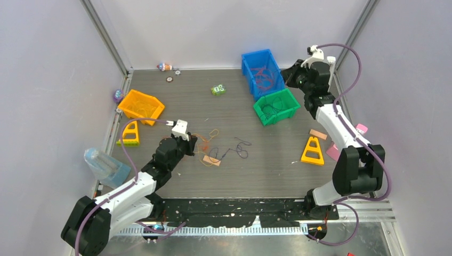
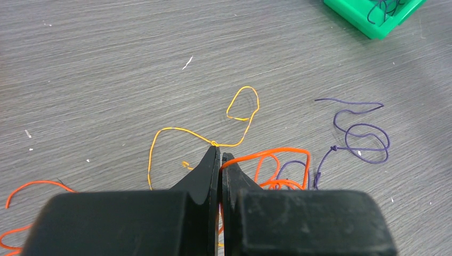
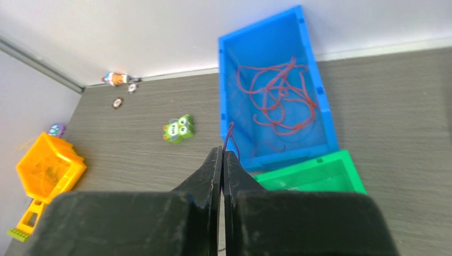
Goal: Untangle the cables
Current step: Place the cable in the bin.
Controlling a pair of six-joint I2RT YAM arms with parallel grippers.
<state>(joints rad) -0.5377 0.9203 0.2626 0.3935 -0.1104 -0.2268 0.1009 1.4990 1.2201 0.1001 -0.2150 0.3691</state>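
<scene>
Orange, yellow and purple cables [image 1: 221,149] are spread in a loose tangle mid-surface [image 2: 106,64]. The left gripper [image 2: 220,152] is held above them, jaws pressed together, with an orange cable [image 2: 266,151] running into the slit. The right gripper [image 3: 222,152] is likewise closed, a thin purple cable [image 3: 229,136] pinched at its tips, near the blue bin [image 3: 321,90] in which red cables [image 3: 277,90] lie.

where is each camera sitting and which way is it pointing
Top external: above and behind, looking down on the table; left arm and right arm show.
Left wrist: on the left arm, facing down at the cables; shut left gripper shows.
Right wrist: on the right arm, facing the blue bin; shut right gripper shows, holding a purple cable.
Both wrist views share the green bin.
</scene>
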